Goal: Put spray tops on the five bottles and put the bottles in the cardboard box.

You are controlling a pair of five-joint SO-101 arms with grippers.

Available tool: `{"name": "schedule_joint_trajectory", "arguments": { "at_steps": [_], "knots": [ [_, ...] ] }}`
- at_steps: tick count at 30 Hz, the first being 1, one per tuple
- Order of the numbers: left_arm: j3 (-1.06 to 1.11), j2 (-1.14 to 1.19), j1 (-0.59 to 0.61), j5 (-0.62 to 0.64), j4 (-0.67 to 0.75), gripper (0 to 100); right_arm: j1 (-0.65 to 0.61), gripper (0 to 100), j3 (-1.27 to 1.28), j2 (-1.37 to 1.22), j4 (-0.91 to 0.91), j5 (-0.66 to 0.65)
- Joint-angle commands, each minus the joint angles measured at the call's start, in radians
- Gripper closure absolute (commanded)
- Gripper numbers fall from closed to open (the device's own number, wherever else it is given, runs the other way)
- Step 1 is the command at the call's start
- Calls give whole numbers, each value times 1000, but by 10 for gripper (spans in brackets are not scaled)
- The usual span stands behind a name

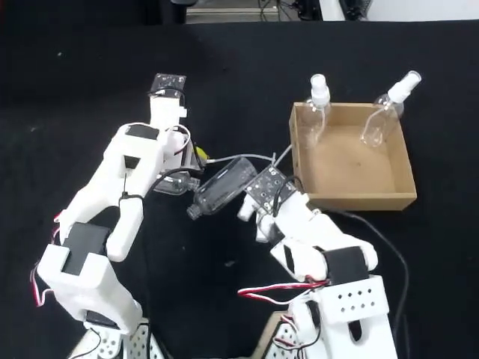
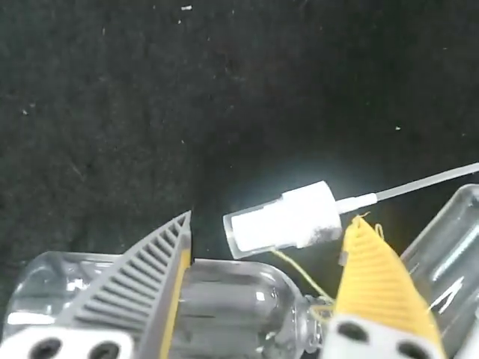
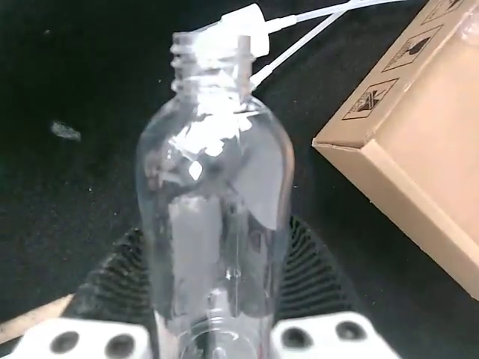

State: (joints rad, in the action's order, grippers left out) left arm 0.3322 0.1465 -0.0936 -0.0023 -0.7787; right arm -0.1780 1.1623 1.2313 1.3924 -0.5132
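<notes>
Bottles (image 1: 317, 112): two capped in box (image 1: 359, 200), 2 o'clock; my right gripper (image 3: 215, 247) clamps an uncapped bottle (image 3: 209, 149); left gripper (image 2: 271, 224) gapes at spray top (image 2: 299, 217); two remain.

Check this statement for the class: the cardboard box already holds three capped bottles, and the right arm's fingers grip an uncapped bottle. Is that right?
Not quite. The high view shows that the cardboard box holds two capped bottles, not three. The rest stands: the right arm's fingers grip an uncapped bottle.
</notes>
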Motion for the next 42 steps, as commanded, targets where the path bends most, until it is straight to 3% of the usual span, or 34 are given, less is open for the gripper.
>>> {"name": "schedule_joint_trajectory", "arguments": {
  "at_steps": [1, 10, 17, 25, 28, 31, 34, 39, 42],
  "knots": [
    [-53, -12, 16, -6, 17, 701, 9, 987, -2, 15, -23, 9],
    [-50, -14, 15, -6, 14, 855, 9, 987, -2, 15, -23, 9],
    [-84, -26, 110, -6, -2, 863, 9, 987, -2, 15, -23, 9],
    [-331, -15, 217, -201, -273, 864, 9, 987, -2, 15, -23, 9],
    [-361, -14, 259, -250, -313, 863, 9, 987, -2, 15, -23, 9],
    [-369, -14, 272, -164, -319, 861, 9, 987, -2, 15, -23, 9],
    [-358, -14, 245, 31, -327, 848, 9, 987, -2, 15, -23, 9],
    [-354, -12, 174, 321, -379, 708, 9, 987, -2, 15, -23, 9],
    [-344, 6, 153, 433, -381, 697, 9, 987, -2, 15, -23, 9]
  ]
}}
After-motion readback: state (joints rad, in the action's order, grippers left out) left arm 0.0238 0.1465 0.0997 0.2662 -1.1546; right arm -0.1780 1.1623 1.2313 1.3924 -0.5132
